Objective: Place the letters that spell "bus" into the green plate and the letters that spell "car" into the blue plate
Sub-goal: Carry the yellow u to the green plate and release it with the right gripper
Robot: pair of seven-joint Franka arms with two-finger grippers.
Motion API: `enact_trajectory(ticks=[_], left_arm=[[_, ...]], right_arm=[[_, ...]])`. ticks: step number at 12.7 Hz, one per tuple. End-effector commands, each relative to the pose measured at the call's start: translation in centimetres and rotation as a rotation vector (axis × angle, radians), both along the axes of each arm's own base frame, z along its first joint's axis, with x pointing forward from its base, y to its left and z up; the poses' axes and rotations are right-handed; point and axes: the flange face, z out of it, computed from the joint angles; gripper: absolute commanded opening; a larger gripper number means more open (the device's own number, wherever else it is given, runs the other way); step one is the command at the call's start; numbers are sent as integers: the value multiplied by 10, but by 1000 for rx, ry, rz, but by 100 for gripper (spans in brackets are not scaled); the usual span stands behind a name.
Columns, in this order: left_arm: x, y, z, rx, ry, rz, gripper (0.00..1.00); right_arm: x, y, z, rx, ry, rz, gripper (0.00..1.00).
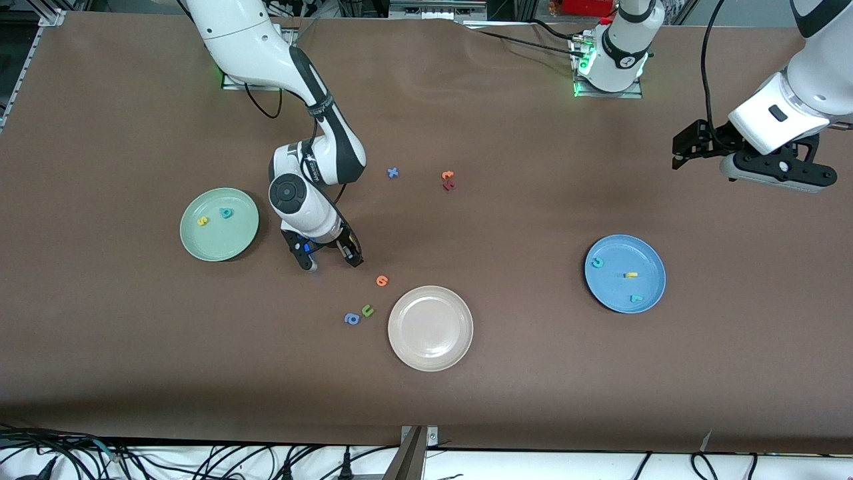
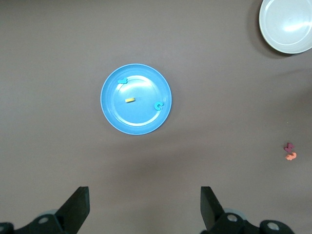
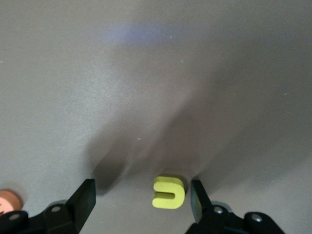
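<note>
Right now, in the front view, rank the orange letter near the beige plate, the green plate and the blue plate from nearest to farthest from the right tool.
1. Orange letter: beside the right tool, toward the beige-white plate.
2. Green plate: at the right arm's end of the table.
3. Blue plate: toward the left arm's end, clearly farthest.

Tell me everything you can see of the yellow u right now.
The yellow u is a small, thick, foam-looking letter in lime yellow, lying flat on the bare brown table with its opening turned sideways in the right wrist view. It sits between the open fingers of the right gripper, nearer one finger, touching neither. In the front view the gripper hides it, beside the green plate.
</note>
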Motion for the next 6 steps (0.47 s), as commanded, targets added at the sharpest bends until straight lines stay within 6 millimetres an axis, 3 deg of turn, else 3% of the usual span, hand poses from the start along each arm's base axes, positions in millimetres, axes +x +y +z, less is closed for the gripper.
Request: enact_trajectory(ticks=[1, 3, 5, 6], left_arm=[[-8, 9, 4, 13, 6, 30, 100], [-8, 18, 2, 17, 26, 81, 100], [-11, -6, 4, 28, 24, 133, 100], [-11, -8, 5, 36, 20, 125, 100]], right_arm=[[-8, -4, -6, -4, 25, -8, 53], [-9, -7, -8, -9, 28, -5, 35], [-9, -8, -9, -9, 28, -7, 11], [-9, -8, -9, -9, 28, -7, 2]])
